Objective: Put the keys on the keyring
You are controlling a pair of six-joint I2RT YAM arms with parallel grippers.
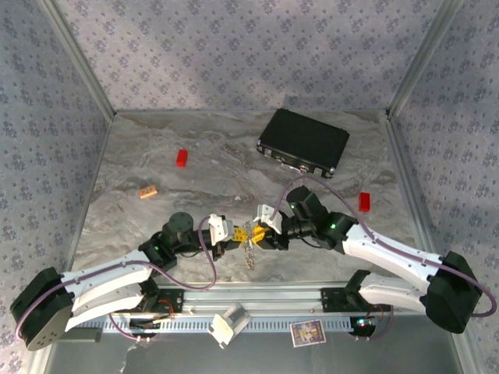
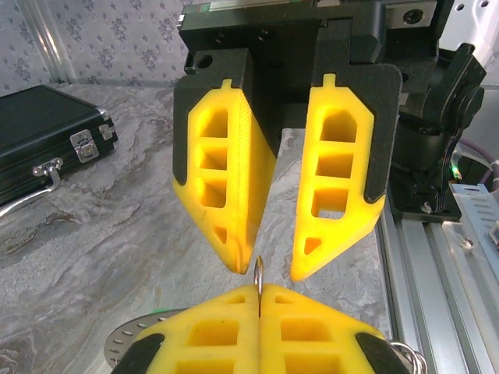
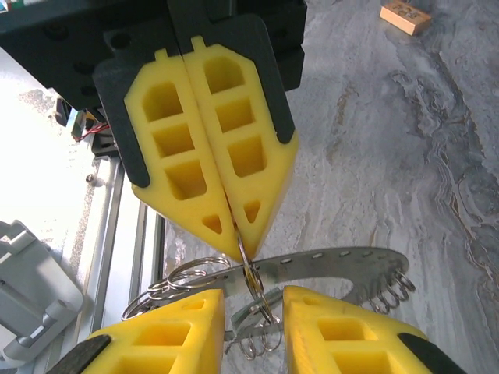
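The left gripper (image 3: 240,234) is shut tight, pinching the thin, silvery, toothed metal keyring (image 3: 327,263), which hangs near the grey marbled table's (image 1: 234,156) six o'clock edge. At its three o'clock, the right gripper (image 3: 251,298) stands partly open, astride the keyring and holding nothing.

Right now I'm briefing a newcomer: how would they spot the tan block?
Find the black case at the back right of the table, then look across to the left half. Two small blocks lie there: the tan block is the nearer one, orange-tan, unlike the red block behind it.
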